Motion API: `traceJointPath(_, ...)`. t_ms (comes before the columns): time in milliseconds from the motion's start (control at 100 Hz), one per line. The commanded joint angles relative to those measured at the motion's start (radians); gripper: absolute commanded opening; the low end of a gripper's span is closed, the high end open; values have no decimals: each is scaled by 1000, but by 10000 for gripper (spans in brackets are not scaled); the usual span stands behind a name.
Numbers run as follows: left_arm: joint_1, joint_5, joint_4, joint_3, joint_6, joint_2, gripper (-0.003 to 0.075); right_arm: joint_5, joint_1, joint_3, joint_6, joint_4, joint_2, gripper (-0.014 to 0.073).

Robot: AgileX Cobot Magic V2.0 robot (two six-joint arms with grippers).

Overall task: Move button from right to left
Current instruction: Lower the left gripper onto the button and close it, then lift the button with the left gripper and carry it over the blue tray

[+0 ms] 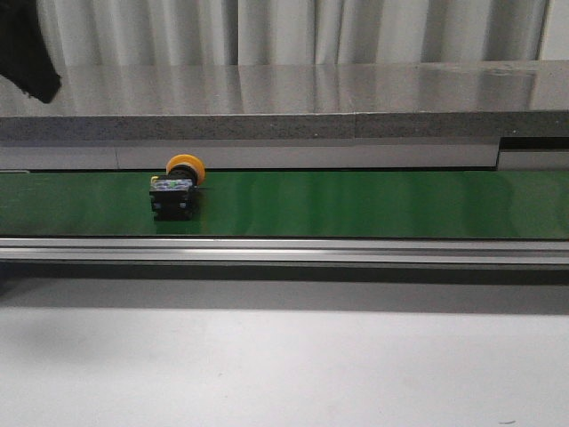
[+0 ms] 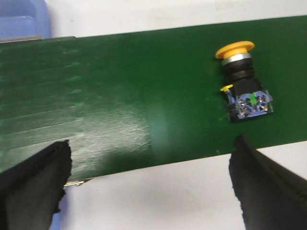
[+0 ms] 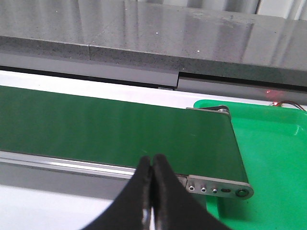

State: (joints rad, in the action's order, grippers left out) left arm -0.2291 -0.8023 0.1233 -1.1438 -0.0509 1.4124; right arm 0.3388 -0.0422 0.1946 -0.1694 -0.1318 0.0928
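Green belt (image 2: 120,96) is carrying the button (image 2: 242,81), lying on its side ahead of the spread-open left tool (image 2: 148,187), nearer one finger (image 2: 264,191). That tool should be centred over the dark body before being closed. The right tool (image 3: 152,177) is being held clenched, empty, well apart.

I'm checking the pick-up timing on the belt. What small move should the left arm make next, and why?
Probably shift the open left gripper sideways until it is over the yellow-headed push-button with the dark blocky body, then lower. The button lies on its side on the green conveyor belt, off toward one finger, not centred between them. The right gripper is shut and empty.
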Motion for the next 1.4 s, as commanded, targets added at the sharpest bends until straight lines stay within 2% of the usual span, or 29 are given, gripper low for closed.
traceJointPath(0, -34, 13, 5, -78, 13, 31, 650, -92, 2, 26, -12, -2, 13, -67)
traceJointPath(220, -85, -21, 1, -180, 102, 159, 596, -92, 2, 26, -12, -2, 13, -67)
traceJointPath(520, -115, -79, -45, -270, 185, 289, 596, -92, 2, 26, -12, -2, 13, -67)
traceJointPath(930, -113, -84, -82, -291, 236, 392, 590, -92, 2, 26, -12, -2, 13, -67)
traceJointPath(1020, -113, -86, -82, -294, 236, 392, 535, -92, 2, 26, -12, -2, 13, -67)
traceJointPath(1170, -113, -96, -82, -305, 236, 392, 347, -92, 2, 26, -12, -2, 13, -67)
traceJointPath(1240, -113, -106, -95, -313, 236, 392, 284, -92, 2, 26, -12, -2, 13, -67)
traceJointPath(1390, -113, -127, -106, -339, 238, 392, 253, -92, 2, 26, -12, -2, 13, -67)
